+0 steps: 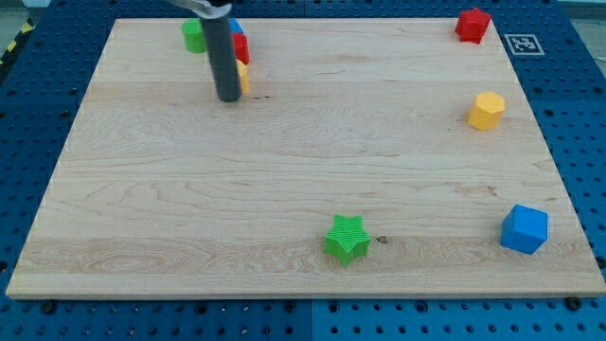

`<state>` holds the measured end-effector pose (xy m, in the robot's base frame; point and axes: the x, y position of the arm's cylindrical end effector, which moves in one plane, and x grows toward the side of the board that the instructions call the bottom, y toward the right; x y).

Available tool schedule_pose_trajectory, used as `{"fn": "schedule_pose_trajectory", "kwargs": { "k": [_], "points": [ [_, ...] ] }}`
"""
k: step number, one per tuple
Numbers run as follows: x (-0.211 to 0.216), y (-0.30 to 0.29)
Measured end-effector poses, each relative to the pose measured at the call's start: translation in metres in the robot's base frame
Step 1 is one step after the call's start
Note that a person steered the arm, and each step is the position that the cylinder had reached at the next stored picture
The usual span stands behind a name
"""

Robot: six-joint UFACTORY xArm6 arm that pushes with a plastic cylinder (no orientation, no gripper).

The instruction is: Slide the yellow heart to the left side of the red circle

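Observation:
My tip (228, 98) rests on the board near the view's top left. A yellow block (243, 77), mostly hidden behind the rod, sits just right of the tip and touches it or nearly so; its shape cannot be made out. A red block (240, 45), also partly hidden, sits just above the yellow one. A green block (193, 35) lies left of the rod at the top edge. A sliver of a blue block (235, 26) shows above the red one.
A red block (472, 25) sits at the top right corner. A yellow hexagon (487, 111) lies at the right. A blue block (524, 229) sits at the lower right. A green star (347, 238) lies at the bottom centre. The wooden board (284, 180) is ringed by blue pegboard.

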<state>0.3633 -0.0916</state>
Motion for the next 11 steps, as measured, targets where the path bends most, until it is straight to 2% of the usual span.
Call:
{"fn": "schedule_pose_trajectory", "kwargs": {
  "k": [1, 3, 4, 5, 7, 11],
  "points": [
    [0.007, 0.001],
    [-0.024, -0.02],
    [-0.018, 0.007],
    [-0.018, 0.063],
    [-0.035, 0.038],
    [-0.035, 0.023]
  ]
}}
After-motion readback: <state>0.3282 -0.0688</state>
